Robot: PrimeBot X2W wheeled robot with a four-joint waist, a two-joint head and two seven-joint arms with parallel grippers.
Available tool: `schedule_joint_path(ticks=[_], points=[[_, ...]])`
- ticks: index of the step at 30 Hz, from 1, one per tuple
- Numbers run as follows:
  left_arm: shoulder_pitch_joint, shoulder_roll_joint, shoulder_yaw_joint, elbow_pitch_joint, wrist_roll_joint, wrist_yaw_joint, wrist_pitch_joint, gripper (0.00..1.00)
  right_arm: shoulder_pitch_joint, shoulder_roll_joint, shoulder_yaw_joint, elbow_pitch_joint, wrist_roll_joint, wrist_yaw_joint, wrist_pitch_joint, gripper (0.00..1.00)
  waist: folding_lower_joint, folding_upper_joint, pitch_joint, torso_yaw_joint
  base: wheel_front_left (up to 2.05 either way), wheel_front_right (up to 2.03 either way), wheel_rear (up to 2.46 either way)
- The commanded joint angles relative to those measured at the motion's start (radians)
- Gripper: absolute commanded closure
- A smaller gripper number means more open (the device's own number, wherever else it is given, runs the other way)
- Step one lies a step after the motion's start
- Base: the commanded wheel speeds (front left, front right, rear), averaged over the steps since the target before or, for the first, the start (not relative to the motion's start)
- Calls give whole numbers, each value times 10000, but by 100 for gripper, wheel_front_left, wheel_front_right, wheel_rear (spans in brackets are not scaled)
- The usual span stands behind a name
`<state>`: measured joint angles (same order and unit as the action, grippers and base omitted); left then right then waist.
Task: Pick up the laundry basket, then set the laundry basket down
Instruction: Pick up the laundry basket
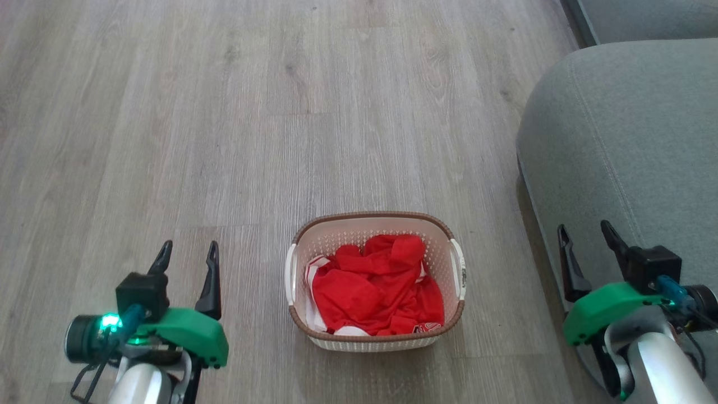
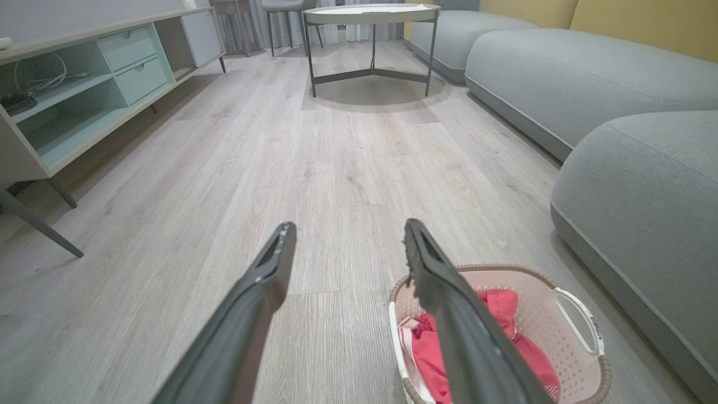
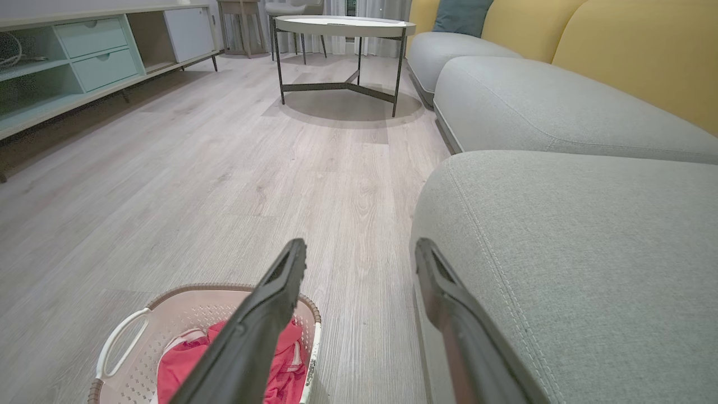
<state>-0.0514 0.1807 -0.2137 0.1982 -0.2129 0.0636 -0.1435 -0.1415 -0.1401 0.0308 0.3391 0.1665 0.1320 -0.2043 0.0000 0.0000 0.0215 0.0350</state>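
The basket [image 1: 374,215] stands upright on the floor [image 1: 224,112], directly ahead of the robot and between its two arms, with a red-and-white jersey [image 1: 376,280] bunched inside and its white handles facing left and right. The left end effector [image 1: 189,247] hovers to the basket's left, well apart from it, fingers spread wide and empty. The right end effector [image 1: 583,227] hovers to the basket's right, at the edge of the grey sofa [image 1: 628,123], likewise spread wide and holding nothing.
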Motion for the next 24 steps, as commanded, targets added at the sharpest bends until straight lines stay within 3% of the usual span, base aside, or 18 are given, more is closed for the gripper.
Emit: schedule_joint_path(ticks=[1,11,24], points=[[-625,187,401,-293,-25,72,-101,0,-538,-239,204,-260,56,-13,-117,0,0,0,11,0,0,0,0],[-857,192,342,-217,-119,96,-138,0,-712,-241,269,-215,77,-13,-154,0,0,0,414,-15,0,0,0],[-2103,-32,160,811,-324,-193,-525,0,-1439,44,190,140,-152,-13,-272,0,0,0,2012,9,0,0,0]])
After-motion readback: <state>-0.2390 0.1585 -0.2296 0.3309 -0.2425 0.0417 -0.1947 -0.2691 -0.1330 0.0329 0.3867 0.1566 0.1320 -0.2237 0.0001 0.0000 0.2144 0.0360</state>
